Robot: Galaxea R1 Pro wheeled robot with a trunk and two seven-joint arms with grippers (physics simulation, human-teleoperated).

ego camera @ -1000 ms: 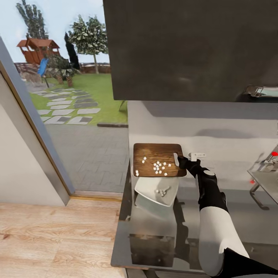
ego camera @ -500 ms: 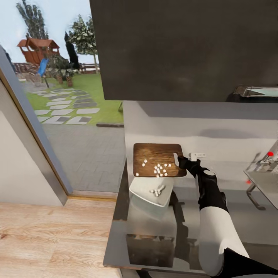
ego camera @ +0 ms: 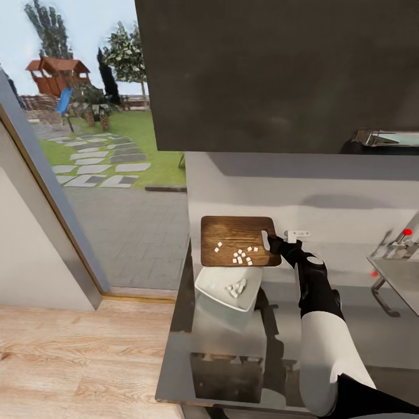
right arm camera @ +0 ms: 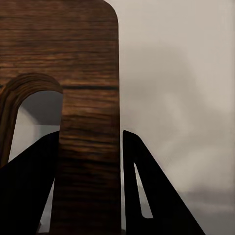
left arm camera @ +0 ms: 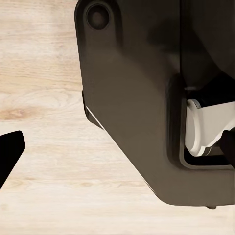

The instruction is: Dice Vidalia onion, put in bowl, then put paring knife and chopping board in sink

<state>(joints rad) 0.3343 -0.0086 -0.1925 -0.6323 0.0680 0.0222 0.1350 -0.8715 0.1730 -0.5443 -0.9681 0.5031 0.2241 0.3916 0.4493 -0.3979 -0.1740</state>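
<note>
My right gripper (ego camera: 272, 242) is shut on the handle-slot end of the chopping board (ego camera: 233, 230), which I hold tilted above the counter. In the right wrist view its two black fingers (right arm camera: 142, 186) clamp the wooden strip (right arm camera: 90, 98) beside the oval slot. Several white onion dice (ego camera: 240, 255) lie near the board's low edge. Below that edge sits the white bowl (ego camera: 210, 284) with a small heap of dice (ego camera: 236, 287) in it. A white piece of my own wrist shows just beyond the gripper. One left fingertip (left arm camera: 10, 152) hangs over the wood floor.
A dark wall cabinet (ego camera: 279, 70) hangs low over the counter. The sink's drainboard (ego camera: 398, 273) and red-tipped tap (ego camera: 407, 232) are at the right edge. A glass door to the garden (ego camera: 99, 145) and wood floor (ego camera: 75, 361) lie to the left. The robot's dark base (left arm camera: 137, 98) is beside my left gripper.
The camera shifted a little a second ago, then held still. A few more dice have slid off the board's low edge into the bowl. The right gripper keeps its hold.
</note>
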